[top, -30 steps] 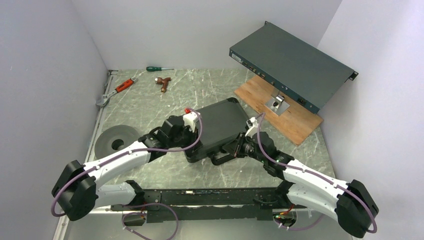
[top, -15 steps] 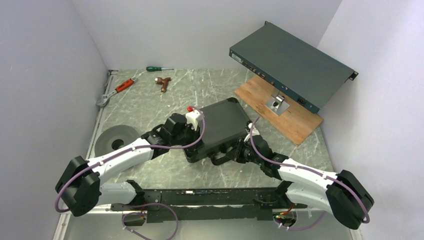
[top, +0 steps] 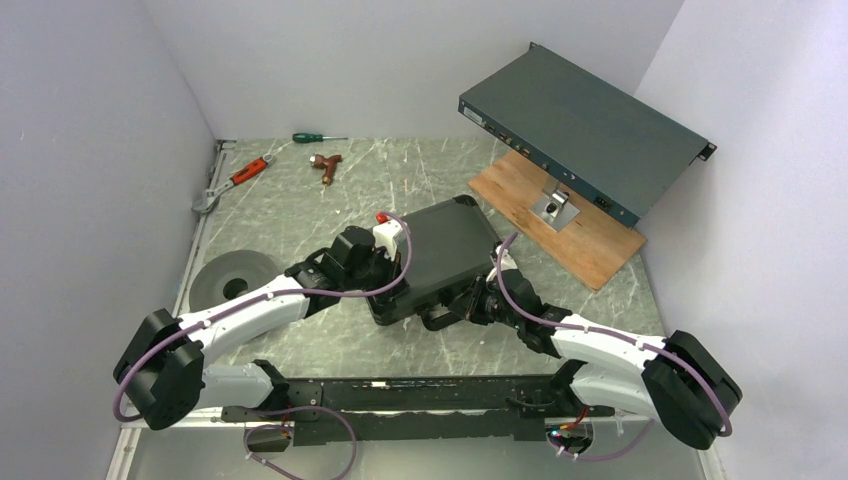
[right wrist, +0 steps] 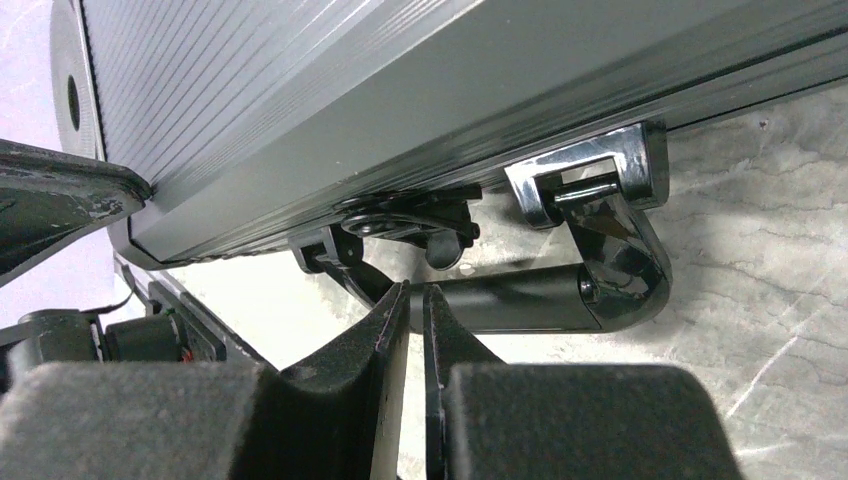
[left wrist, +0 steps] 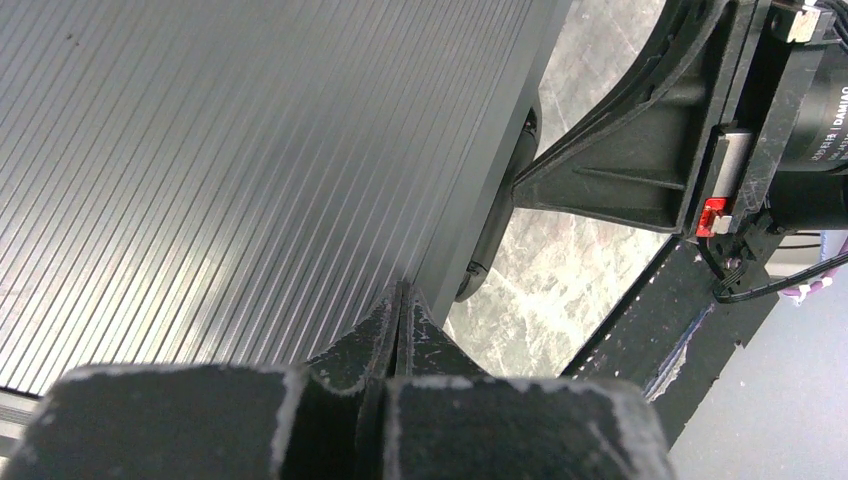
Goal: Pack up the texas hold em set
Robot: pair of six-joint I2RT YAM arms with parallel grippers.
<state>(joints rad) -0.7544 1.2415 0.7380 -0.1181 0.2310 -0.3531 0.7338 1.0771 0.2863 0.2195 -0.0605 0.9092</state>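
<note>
Since a second ago, the right arm has sunk lower and stretched flatter over the tabletop point(top: 300, 215), carrying the right gripper point(right wrist: 415, 300) closer to the near edge of the case, while the left gripper point(left wrist: 400, 300) has pinched shut.

The black hard case point(top: 440, 255) lies closed and flat near the middle of the tabletop, its ribbed lid up and its handle point(right wrist: 560, 295) on the side toward 6 o'clock. The left gripper sits at the case's 9 o'clock edge, fingers pressed together with the tips against the ribbed lid by its rim, nothing between them. The right gripper is closed to a thin slit, holding nothing, its tips just below the latch point(right wrist: 400, 215) and in front of the handle bar.

A grey-green rack box point(top: 585, 130) leans over a wooden board point(top: 580, 235) at 2 o'clock from the case. A green screwdriver point(top: 318, 138), a red-handled wrench point(top: 235, 178) and a brown fitting point(top: 325, 165) lie toward 11 o'clock, and a grey disc point(top: 232, 280) rests at 9 o'clock.
</note>
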